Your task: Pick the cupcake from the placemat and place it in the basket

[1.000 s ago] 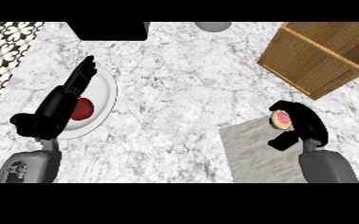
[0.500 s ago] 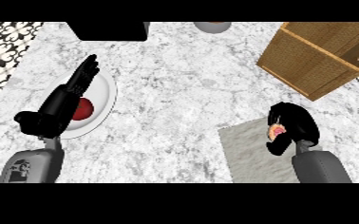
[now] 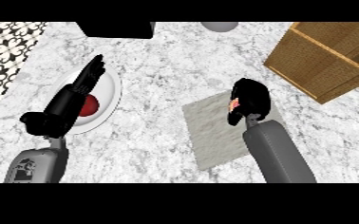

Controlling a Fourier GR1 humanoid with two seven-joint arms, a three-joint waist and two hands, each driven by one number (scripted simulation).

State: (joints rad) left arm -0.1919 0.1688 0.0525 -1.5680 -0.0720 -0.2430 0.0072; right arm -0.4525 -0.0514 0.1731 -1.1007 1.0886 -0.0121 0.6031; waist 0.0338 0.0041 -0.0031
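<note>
Right hand (image 3: 250, 102) is being curled round the cupcake (image 3: 233, 105), of which only a pink sliver is being shown between the fingers, over the placemat (image 3: 210, 128). Pickup is being judged as done or nearly so, while the carry to the basket (image 3: 322, 59), well apart at the upper right, is left. Left hand (image 3: 70, 102) is being rested with straight fingers over a plate (image 3: 108, 95) bearing something red (image 3: 89, 108).

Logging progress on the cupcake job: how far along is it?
Done: the right hand is curled round the cupcake, over the placemat. In hand: the carry. Left: getting it to the basket at upper right and letting go. The left hand rests open over a plate.
</note>
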